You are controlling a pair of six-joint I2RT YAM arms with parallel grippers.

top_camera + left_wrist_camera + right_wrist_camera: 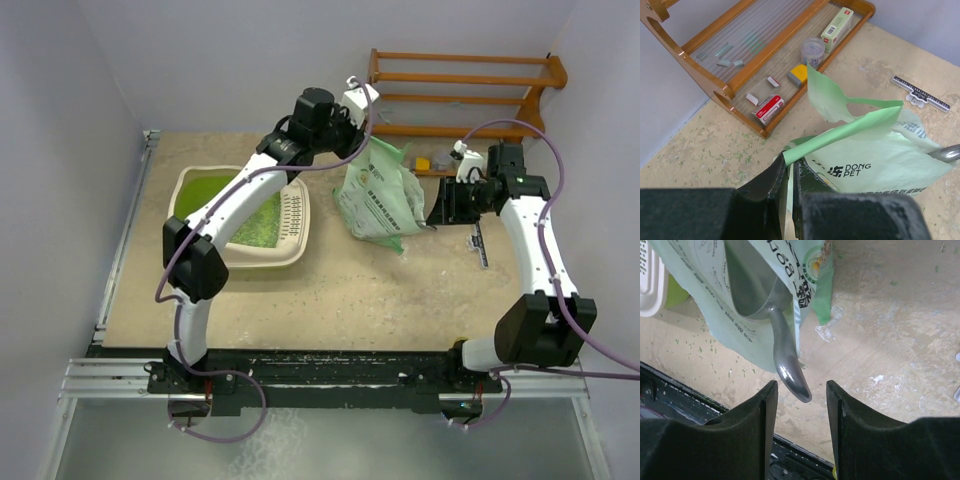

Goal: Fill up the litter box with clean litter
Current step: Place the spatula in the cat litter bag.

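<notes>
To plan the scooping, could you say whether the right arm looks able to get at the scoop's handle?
Probably yes: the right gripper is open, and the scoop handle pokes out of the bag right at the gap between its fingers, unobstructed.

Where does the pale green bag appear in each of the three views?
Top external: pale green bag right of centre, beside the litter box.
Left wrist: lower right, edge pinched by the left gripper.
Right wrist: upper left.
Shared landmark: the metal scoop sticking out of the bag, in both wrist views.
</notes>
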